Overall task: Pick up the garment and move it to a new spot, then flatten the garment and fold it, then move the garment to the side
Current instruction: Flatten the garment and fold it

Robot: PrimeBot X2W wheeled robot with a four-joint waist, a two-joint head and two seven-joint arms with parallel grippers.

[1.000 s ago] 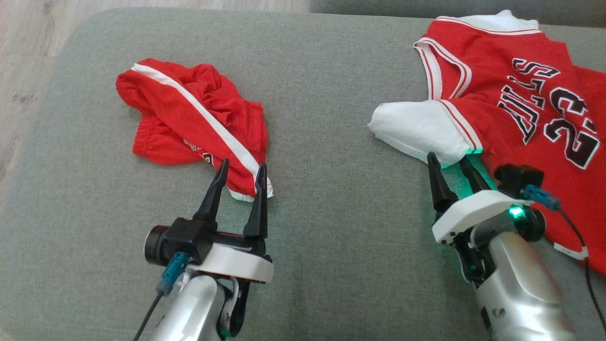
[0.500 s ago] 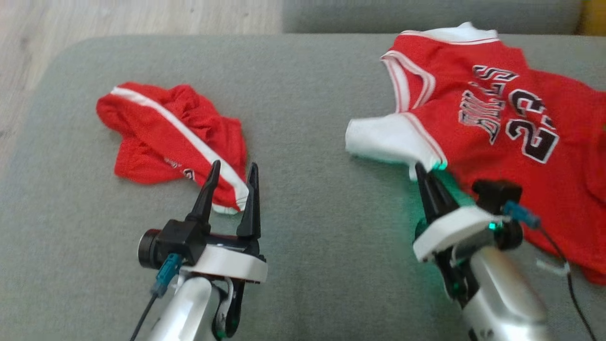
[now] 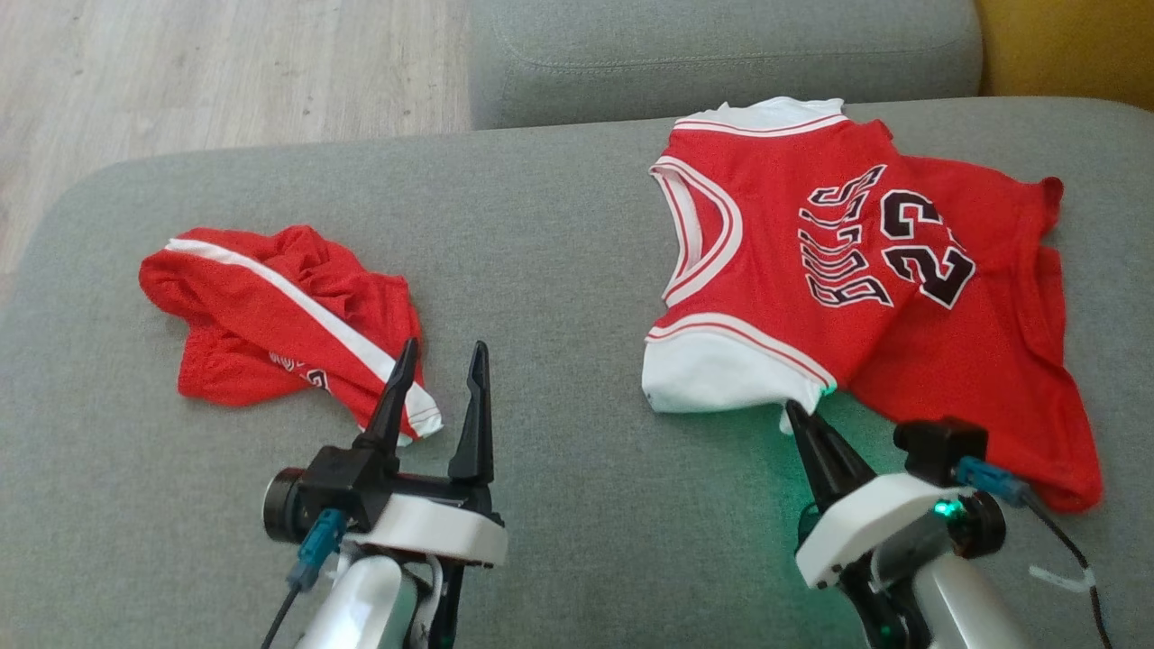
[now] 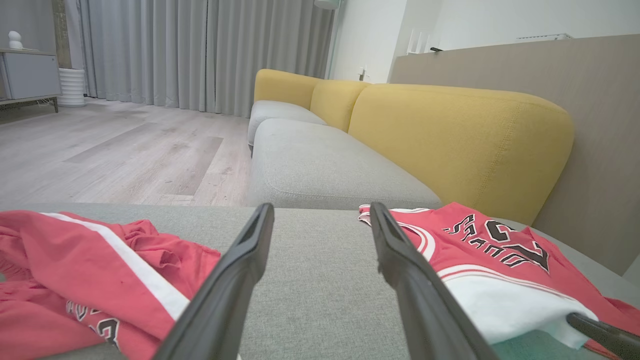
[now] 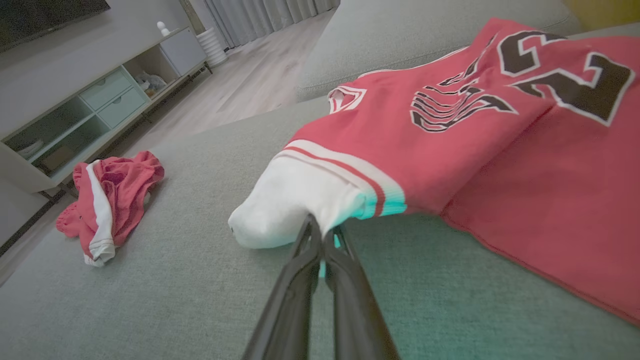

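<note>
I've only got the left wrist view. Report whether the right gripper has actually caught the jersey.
Observer: Yes; the right gripper has its jaws shut on the white sleeve of the jersey.
Operator: Describe how the jersey lies.
Observer: Lettering up, not flat: its body is rumpled over itself on the grey cushion.
Operator: Check the shorts.
Observer: The shorts sit crumpled, wholly on the cushion, apart from the jersey.

Your left gripper (image 4: 321, 207) has its fingers spread wide above the grey cushion (image 4: 320, 280), with cushion fabric between them. To their left lie the crumpled red shorts (image 4: 100, 270); to their right is the red jersey (image 4: 480, 250), whose white sleeve is met at its lower corner by the dark tip of the right gripper (image 4: 595, 327). Behind it all you can see a yellow sofa back (image 4: 450, 135).
</note>
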